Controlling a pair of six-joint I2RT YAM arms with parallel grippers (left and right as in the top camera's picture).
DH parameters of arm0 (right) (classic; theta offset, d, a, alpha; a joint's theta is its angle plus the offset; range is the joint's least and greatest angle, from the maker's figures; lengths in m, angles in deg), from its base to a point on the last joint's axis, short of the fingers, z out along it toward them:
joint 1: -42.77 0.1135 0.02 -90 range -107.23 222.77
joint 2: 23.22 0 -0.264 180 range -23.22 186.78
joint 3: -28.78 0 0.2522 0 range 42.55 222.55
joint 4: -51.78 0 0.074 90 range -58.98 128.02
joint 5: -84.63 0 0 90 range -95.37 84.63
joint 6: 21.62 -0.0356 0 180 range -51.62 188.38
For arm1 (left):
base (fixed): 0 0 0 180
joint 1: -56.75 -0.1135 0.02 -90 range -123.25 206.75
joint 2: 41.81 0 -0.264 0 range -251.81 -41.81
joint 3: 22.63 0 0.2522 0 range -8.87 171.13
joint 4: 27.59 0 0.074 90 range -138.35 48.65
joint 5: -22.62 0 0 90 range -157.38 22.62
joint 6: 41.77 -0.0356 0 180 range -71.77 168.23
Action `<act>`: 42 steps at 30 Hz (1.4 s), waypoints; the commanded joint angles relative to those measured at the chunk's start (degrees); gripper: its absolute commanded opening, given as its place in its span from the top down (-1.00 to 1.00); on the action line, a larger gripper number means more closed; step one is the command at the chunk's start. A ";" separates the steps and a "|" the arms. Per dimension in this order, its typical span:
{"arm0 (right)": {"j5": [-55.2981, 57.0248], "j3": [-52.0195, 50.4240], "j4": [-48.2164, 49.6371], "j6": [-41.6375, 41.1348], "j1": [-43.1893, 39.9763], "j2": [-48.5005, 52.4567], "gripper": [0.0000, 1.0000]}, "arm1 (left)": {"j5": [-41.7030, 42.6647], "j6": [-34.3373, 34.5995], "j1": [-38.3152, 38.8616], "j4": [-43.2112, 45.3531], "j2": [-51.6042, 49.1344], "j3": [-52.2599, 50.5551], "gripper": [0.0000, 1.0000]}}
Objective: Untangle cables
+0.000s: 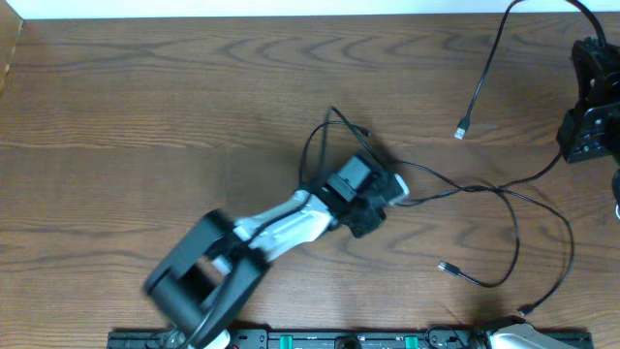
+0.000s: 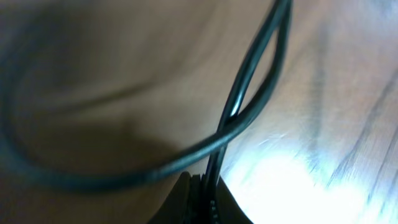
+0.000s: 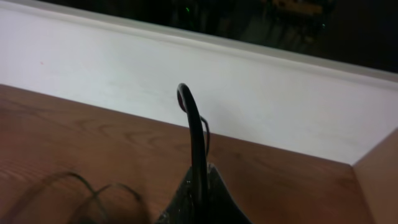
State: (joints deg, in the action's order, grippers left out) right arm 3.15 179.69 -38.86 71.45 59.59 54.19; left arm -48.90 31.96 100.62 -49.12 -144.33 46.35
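Note:
Several thin black cables point(image 1: 504, 194) lie across the table's middle and right, with a tangled loop point(image 1: 325, 136) at the centre. One plug end point(image 1: 462, 131) lies at the upper right and another point(image 1: 444, 267) at the lower right. My left gripper point(image 1: 373, 194) sits at the tangle and is shut on a black cable point(image 2: 214, 168), which crosses another strand just ahead of the jaws. My right gripper point(image 1: 588, 58) is at the far right edge, shut on a black cable point(image 3: 194, 137) that arches up from the jaws. No white cable can be made out for sure.
The wooden table point(image 1: 145, 116) has a white wall along its far edge point(image 3: 249, 93). A black rail point(image 1: 320, 339) runs along the near edge. A white object point(image 1: 509, 337) sits at the bottom right.

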 commanded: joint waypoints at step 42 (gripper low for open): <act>3.34 -4.90 -3.76 -25.53 -52.92 23.80 0.97 | -18.56 15.69 -60.37 -20.85 60.78 0.26 0.85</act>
State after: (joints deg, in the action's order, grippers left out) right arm 18.05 175.67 -42.47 47.91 10.80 76.28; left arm -62.32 40.61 43.31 -70.74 -83.92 46.28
